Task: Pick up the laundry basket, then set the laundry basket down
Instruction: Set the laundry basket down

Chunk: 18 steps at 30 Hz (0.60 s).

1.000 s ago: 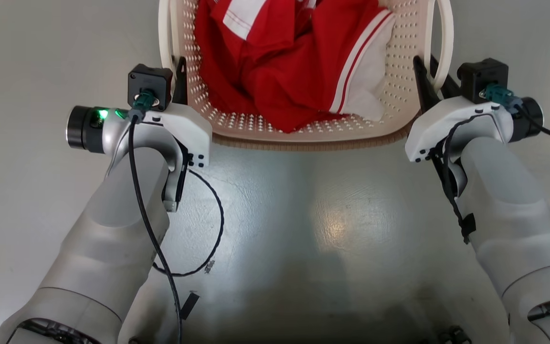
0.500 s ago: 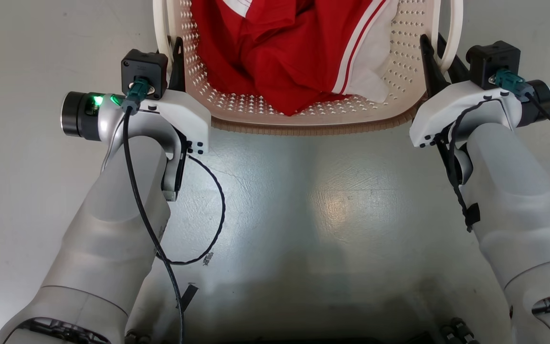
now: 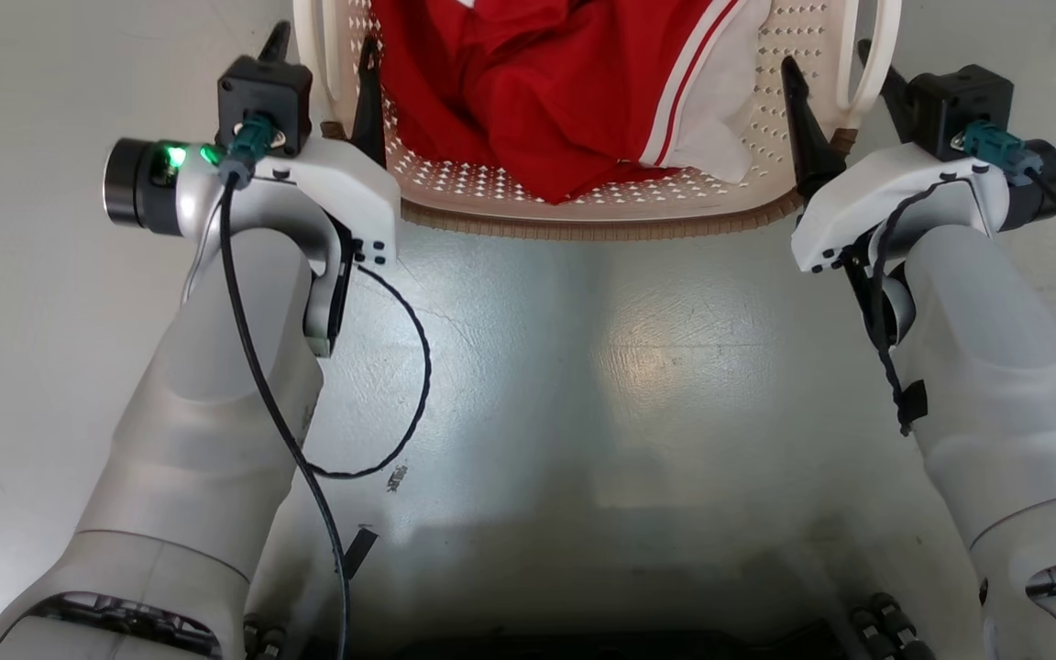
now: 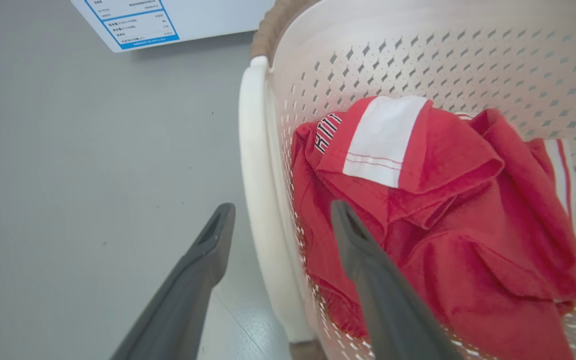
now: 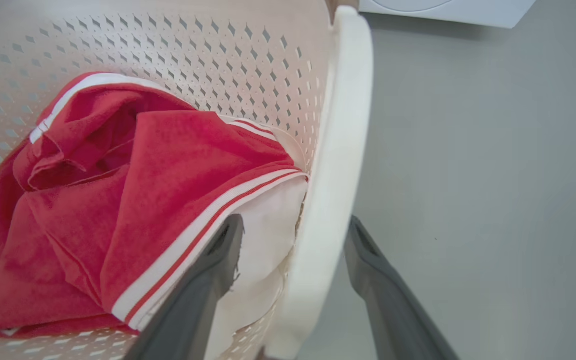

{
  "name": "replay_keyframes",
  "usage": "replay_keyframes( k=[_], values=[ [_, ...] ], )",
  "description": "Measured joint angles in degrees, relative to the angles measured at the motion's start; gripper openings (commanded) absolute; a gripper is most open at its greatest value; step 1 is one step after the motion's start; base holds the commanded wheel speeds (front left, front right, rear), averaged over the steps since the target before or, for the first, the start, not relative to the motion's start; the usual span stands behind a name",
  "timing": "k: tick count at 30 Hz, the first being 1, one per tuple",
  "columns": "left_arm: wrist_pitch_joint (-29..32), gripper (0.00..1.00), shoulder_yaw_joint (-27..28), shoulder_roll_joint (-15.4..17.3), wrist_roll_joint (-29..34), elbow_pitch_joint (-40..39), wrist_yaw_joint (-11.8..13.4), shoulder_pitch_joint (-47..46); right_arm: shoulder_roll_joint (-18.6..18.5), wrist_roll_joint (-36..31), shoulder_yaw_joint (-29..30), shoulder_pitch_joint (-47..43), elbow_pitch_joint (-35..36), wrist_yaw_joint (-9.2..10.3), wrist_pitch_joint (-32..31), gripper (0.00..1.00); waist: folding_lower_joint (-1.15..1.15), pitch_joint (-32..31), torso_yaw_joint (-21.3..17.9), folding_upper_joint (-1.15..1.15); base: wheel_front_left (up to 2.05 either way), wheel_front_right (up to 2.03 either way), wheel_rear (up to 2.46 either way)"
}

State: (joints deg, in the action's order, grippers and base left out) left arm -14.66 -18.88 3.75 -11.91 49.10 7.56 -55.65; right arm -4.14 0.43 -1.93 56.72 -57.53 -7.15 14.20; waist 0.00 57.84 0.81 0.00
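Note:
The cream perforated laundry basket (image 3: 583, 220) with its brown woven rim sits on the grey floor at the top of the head view, holding a red and white garment (image 3: 565, 92). My left gripper (image 3: 322, 55) is open, one finger outside and one inside the basket, straddling the left white loop handle (image 4: 255, 175) without pressing it. My right gripper (image 3: 830, 69) is open too, astride the right loop handle (image 5: 340, 125). In the wrist views each handle runs between the spread fingers of the left gripper (image 4: 280, 210) and the right gripper (image 5: 293, 222).
A white washing machine panel with a blue label (image 4: 168, 15) stands beyond the basket, and its white front (image 5: 443, 7) also edges the right wrist view. Bare grey floor (image 3: 656, 367) lies between my arms. A black cable (image 3: 418, 385) loops from my left wrist.
Both grippers' fingers have spread apart around the handles. Both arms and the basket sit higher in the picture, and the floor marks have shifted up a little with the camera.

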Motion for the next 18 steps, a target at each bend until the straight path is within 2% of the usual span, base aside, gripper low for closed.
replay_keyframes(
  k=[12, 18],
  values=[
    [0.0, 1.00, 3.4, -1.6, 1.4, -1.0, -1.1, 0.0, -0.1, -0.5, 1.6, -0.1, 1.9, 0.00, 0.0, 1.00, 0.00, -0.8, 0.6, 0.00, 0.00, 0.00, 0.00],
    [0.0, 1.00, 4.4, -1.9, 2.0, -2.0, -1.8, 0.2, -0.1, -0.5, 1.6, -0.4, 3.5, 0.00, 0.0, 1.00, 0.00, -3.4, 0.7, 0.00, 0.00, 0.00, 0.00]
  ],
)
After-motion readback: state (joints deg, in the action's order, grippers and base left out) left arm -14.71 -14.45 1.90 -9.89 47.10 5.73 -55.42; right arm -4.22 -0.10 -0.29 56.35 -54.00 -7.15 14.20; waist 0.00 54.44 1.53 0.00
